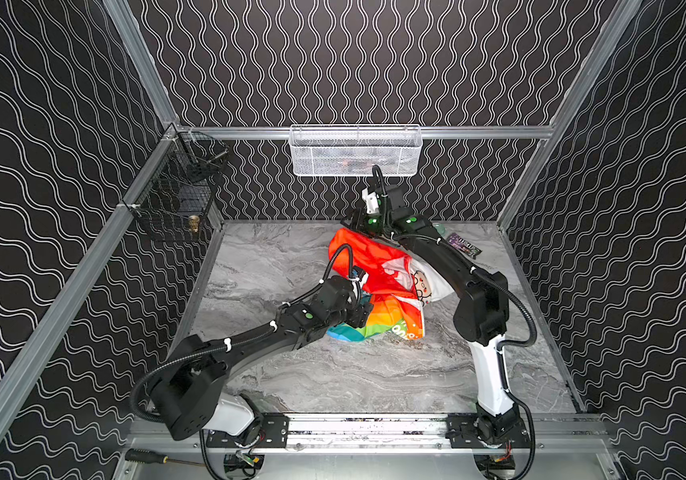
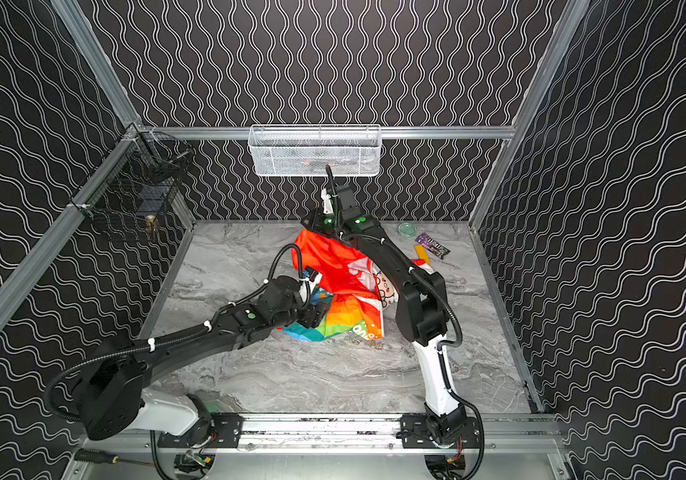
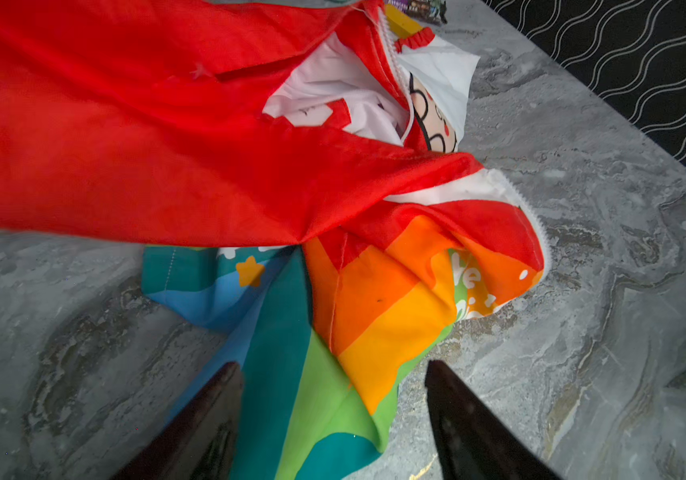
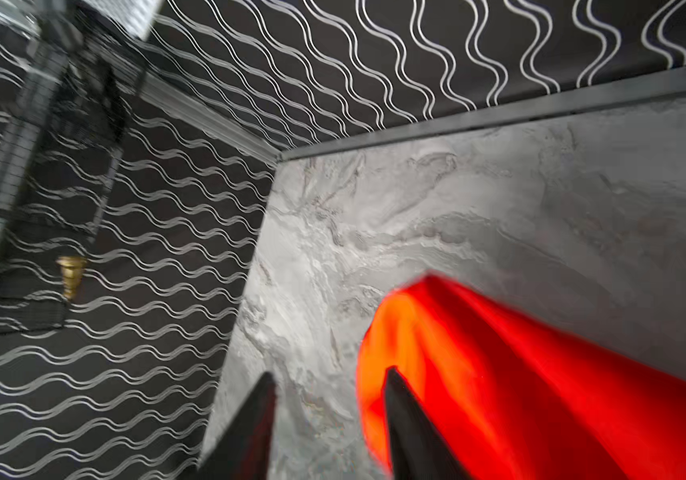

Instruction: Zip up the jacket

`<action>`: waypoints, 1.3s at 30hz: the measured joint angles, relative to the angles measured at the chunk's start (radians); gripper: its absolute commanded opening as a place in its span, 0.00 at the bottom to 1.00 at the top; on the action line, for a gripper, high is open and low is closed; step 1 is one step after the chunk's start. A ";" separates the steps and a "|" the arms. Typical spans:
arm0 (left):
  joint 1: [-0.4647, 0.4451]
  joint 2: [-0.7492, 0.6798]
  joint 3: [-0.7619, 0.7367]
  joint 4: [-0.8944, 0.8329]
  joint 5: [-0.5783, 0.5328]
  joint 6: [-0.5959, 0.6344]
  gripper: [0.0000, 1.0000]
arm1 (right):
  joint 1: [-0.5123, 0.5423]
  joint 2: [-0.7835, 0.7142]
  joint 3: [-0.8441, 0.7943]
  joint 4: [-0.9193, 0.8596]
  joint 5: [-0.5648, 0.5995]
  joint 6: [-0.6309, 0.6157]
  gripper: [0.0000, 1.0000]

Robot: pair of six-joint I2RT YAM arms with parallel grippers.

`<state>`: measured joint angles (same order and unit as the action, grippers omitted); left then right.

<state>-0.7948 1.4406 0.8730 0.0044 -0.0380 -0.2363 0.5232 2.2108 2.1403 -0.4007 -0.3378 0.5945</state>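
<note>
- Jacket [image 1: 379, 266] [image 2: 339, 270] lies crumpled on a grey marbled worktop [image 1: 333, 374], past the middle toward the back wall. It sits between 2 black robot arms and shows in both top views.
- Its red hood [image 1: 358, 249] is toward the back. Stripes of orange, yellow, green and blue with white lettering are toward the front.
- The jacket is open. White lining [image 1: 426, 286] with a cartoon face shows on its right side. In the left wrist view, white zipper [image 3: 536, 220] teeth run along 2 separate edges.
- The left arm [image 1: 250, 345] reaches in from the front left. The left jaws are at the jacket's striped front-left edge.
- In the left wrist view the left jaws stand apart, and the green and blue hem lies in the gap between them.
- The right arm [image 1: 449, 266] reaches past the jacket's right side to the back. The right jaws are at the red back edge.
- The right wrist view is blurred. The right jaws stand apart with bare worktop in the gap. Red fabric is just beside 1 finger; I cannot tell whether they touch.
- A white basket [image 1: 356, 149] hangs on the back wall and a black basket [image 1: 175, 195] on the left wall.
- A purple wrapper [image 1: 464, 245], a green disc [image 2: 407, 229] and a yellow block [image 2: 421, 252] lie near the worktop's back right corner.
</note>
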 measured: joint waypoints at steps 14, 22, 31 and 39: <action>0.000 0.149 0.046 0.006 0.089 -0.023 0.72 | -0.142 -0.501 -0.448 -0.015 0.072 -0.143 0.74; -0.011 0.242 0.077 0.026 0.135 -0.028 0.69 | -0.232 -0.905 -1.036 -0.014 0.102 -0.142 0.74; -0.024 0.304 0.138 0.030 0.171 -0.048 0.22 | -0.233 -1.049 -1.403 0.063 0.010 -0.079 0.77; -0.024 0.254 0.208 -0.022 0.153 -0.046 0.00 | -0.223 -0.963 -1.447 0.169 -0.042 -0.051 0.68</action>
<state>-0.8192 1.6943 1.0809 -0.0174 0.1150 -0.2825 0.3000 1.2476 0.6933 -0.2317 -0.3794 0.5430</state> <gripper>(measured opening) 0.056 0.701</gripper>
